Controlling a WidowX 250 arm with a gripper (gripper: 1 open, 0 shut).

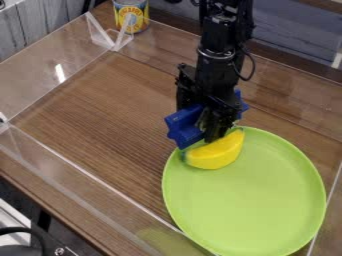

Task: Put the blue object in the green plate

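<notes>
The green plate [254,205] lies at the front right of the wooden table. A yellow banana-shaped piece [215,152] rests on its far left rim. My black gripper [210,128] hangs down from above, shut on the dark-blue block [183,124], which it holds just above the plate's far left edge, next to and partly over the yellow piece. The gripper's fingertips are partly hidden behind the block and the yellow piece.
Clear plastic walls [60,70] fence the wooden table on the left, back and front. A yellow-and-white can [130,15] stands at the back left, outside the wall. A dark backdrop lies behind the arm.
</notes>
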